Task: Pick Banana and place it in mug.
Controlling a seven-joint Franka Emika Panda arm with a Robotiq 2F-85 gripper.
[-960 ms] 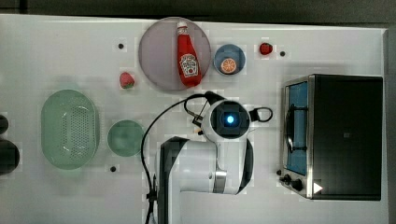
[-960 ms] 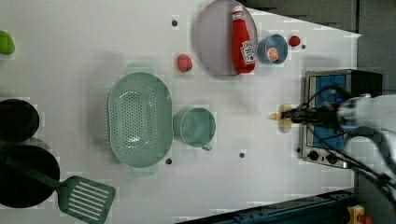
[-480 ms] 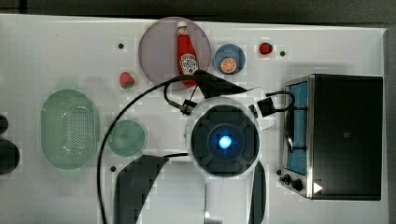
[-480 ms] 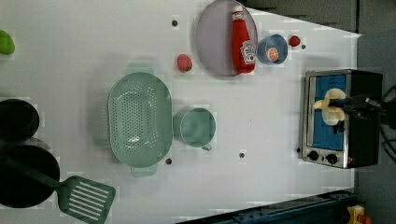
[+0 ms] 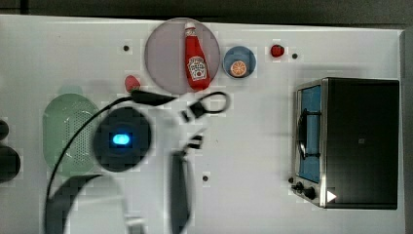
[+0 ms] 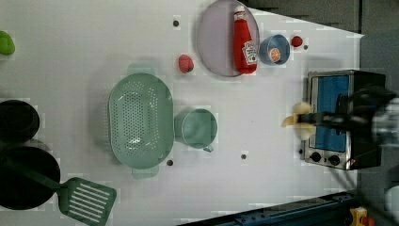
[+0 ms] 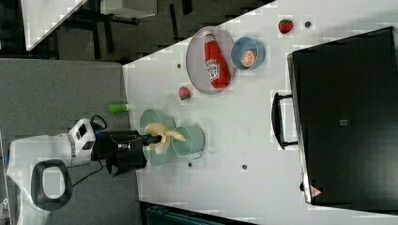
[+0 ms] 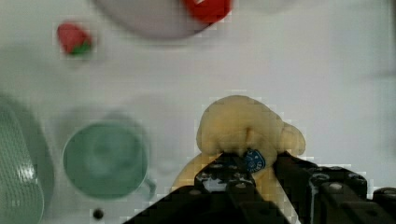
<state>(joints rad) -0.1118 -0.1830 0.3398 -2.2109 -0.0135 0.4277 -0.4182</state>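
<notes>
The gripper [image 8: 247, 179] is closed on the banana [image 8: 243, 130], which is held clear above the white table [image 6: 263, 122] so that it can be carried over the other items. In the wrist view the mug [image 8: 105, 158] is seen below and off to one side of the fruit, not yet beneath it. The mug stands upright just beside the colander [image 6: 139, 120], its mouth open upward, so a release from directly above is judged to be needed.
</notes>
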